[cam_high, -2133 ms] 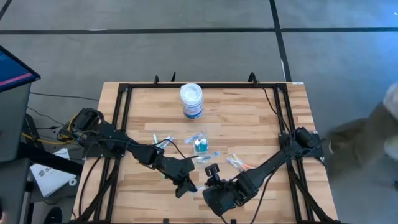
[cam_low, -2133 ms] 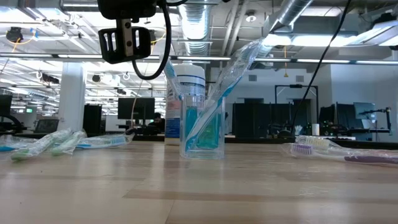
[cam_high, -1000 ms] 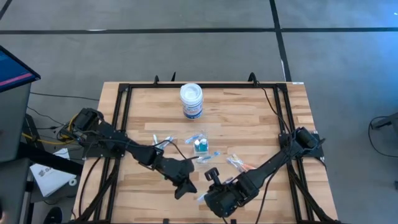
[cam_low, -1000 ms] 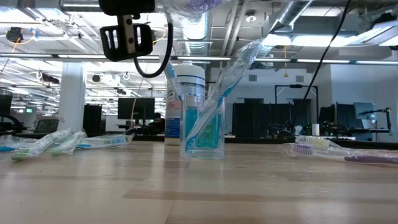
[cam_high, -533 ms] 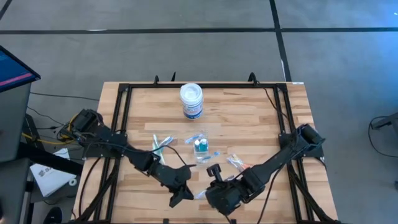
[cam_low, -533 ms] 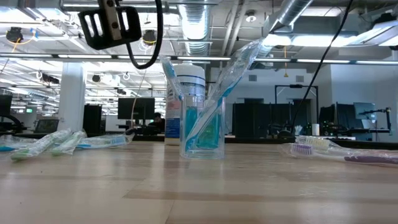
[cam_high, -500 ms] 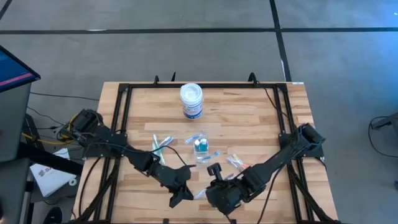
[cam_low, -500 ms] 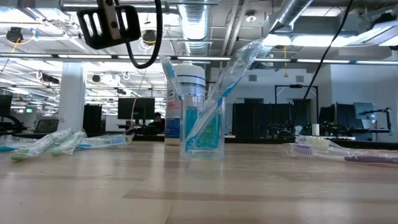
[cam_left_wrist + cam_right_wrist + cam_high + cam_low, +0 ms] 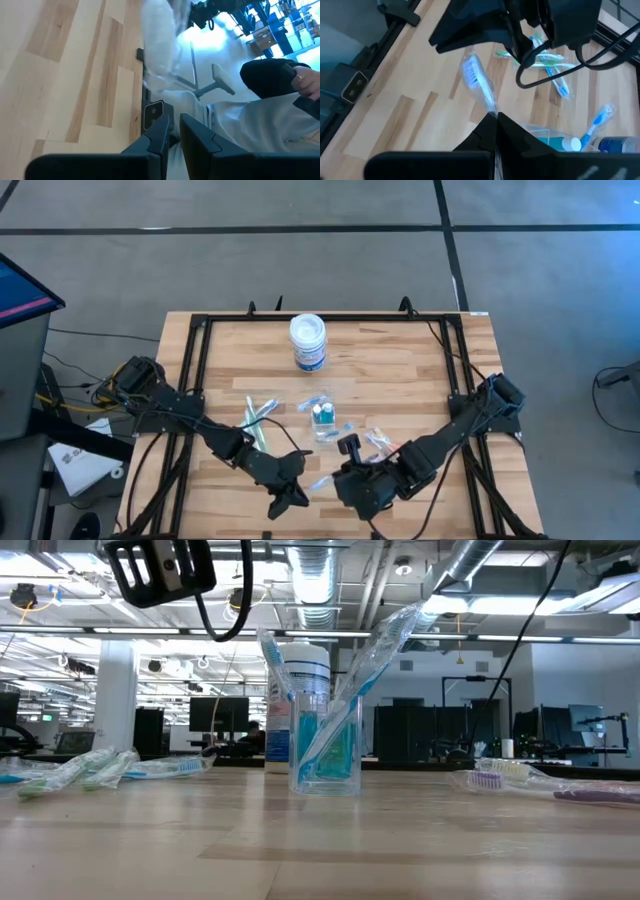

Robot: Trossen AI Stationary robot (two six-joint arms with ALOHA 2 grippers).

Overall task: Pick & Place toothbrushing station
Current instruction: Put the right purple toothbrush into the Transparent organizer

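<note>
Wooden planks inside a black frame are carrying everything: the clear cup (image 9: 322, 420) is standing mid-table with toothbrushes leaning in it, and loose wrapped brushes (image 9: 70, 769) are lying beside it. Near the front edge, the right gripper (image 9: 492, 120) is pinching a wrapped toothbrush (image 9: 476, 80) by its handle, fingers fully closed. The left gripper (image 9: 172, 131) is hovering close by, fingers narrow, gripping nothing. The brush is looking light and stiff, its film slippery; gripping the handle itself is seeming safer than the wrapper.
</note>
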